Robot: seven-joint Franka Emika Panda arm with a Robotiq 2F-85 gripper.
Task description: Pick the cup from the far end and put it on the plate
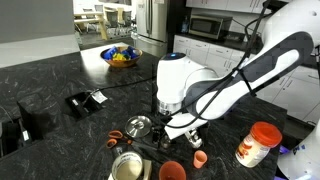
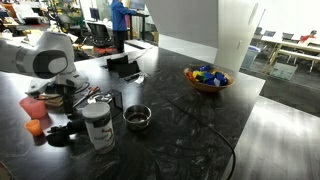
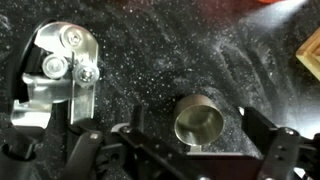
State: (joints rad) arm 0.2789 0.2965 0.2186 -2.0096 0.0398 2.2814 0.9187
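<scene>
Currently the gripper (image 3: 190, 128) is hanging low over the black counter (image 3: 170, 50) with jaws spread wide, gripping nothing. In the wrist view the cup (image 3: 199, 122) is sitting upright between the two dark fingers (image 3: 264, 142), open mouth facing up, not touching either one. The cup (image 1: 138, 126) (image 2: 137, 117) is standing on the counter between the gripper's open fingers, but the tool is not yet closing around it.

A shiny metal gadget (image 3: 58, 68) is lying near the cup in the wrist view, off past one finger. A white container (image 2: 97, 125) is standing just beside the cup in an exterior view, and an orange cup (image 2: 36, 127) is sitting further out beyond it. A red-brown bowl (image 1: 172, 170) is sitting near the cup towards the camera in an exterior view. A bowl of colourful blocks is sitting well apart from the cup in both exterior views. Whether any of these is the plate, I cannot tell.
</scene>
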